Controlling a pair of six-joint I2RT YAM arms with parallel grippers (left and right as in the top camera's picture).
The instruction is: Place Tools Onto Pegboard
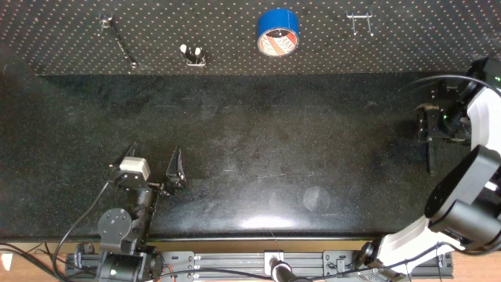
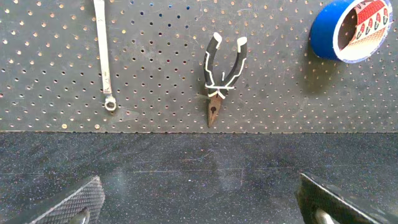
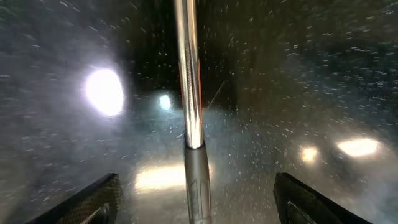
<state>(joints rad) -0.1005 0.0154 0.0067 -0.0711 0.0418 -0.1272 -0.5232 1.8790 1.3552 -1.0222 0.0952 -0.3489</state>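
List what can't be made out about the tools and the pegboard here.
Metal tool, right wrist view: both ends cut off by the edges, so its kind is unclear.
Wrench, left wrist view: upper end cut off by the edge.
Hook, top view: too small to tell its shape.

wrench (image 2: pixel 104 53): shiny metal | tape (image 2: pixel 326 28): glossy blue plastic | shaft (image 3: pixel 188 74): polished metal | table (image 1: pixel 274 133): glossy black, speckled

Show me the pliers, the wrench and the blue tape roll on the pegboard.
pliers (image 2: pixel 214 93), left wrist view, on the pivot where the handles meet.
wrench (image 2: pixel 103 46), left wrist view, midway along the shaft.
blue tape roll (image 2: pixel 324 31), left wrist view, on the blue outer band.
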